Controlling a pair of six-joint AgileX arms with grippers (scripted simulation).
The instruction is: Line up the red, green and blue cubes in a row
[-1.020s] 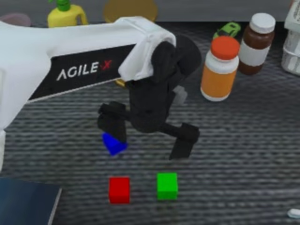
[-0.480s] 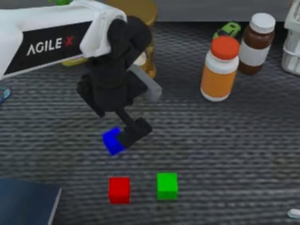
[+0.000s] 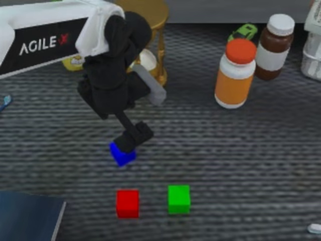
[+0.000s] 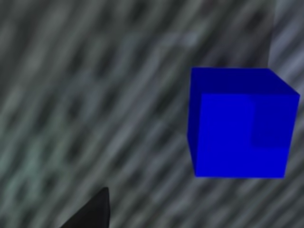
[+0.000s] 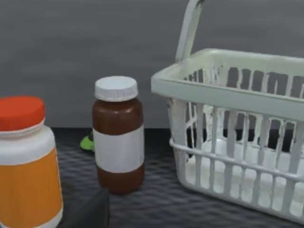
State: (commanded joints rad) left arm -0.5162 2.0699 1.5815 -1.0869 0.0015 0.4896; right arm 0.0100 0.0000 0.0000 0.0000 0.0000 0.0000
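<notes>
Top view first, from the near edge of the table outward: a dark blue flat object (image 3: pixel 27 217) lies at the near left corner, and to its right the red cube (image 3: pixel 127 203) and the green cube (image 3: pixel 179 199) sit side by side on the grey ribbed mat (image 3: pixel 251 165), apart from each other and level in a row. Farther in, above the red one, the blue cube (image 3: pixel 122 153) rests on the mat turned at an angle to the other two. My left gripper (image 3: pixel 131 138) hangs right over its far upper corner, one dark finger (image 3: pixel 134 135) overlapping the cube's edge; I cannot tell whether my fingers are spread or closed, or whether they touch the cube. In my left wrist view the blue cube (image 4: pixel 240 122) sits on the mat with only a dark fingertip (image 4: pixel 92 211) showing well apart from it, so nothing shows it clamped. Beyond my left arm stand a gold hourglass-like stand (image 3: pixel 150 30), and to the right an orange bottle with a red-orange cap (image 3: pixel 235 73), a brown bottle with a white cap (image 3: pixel 273 46) and a lime-green toy car (image 3: pixel 243 31) behind them. My right arm does not show from above; its wrist view looks at the orange bottle (image 5: pixel 26 166), the brown bottle (image 5: pixel 118 142) and a white basket (image 5: pixel 237 137) at the table's far right.
</notes>
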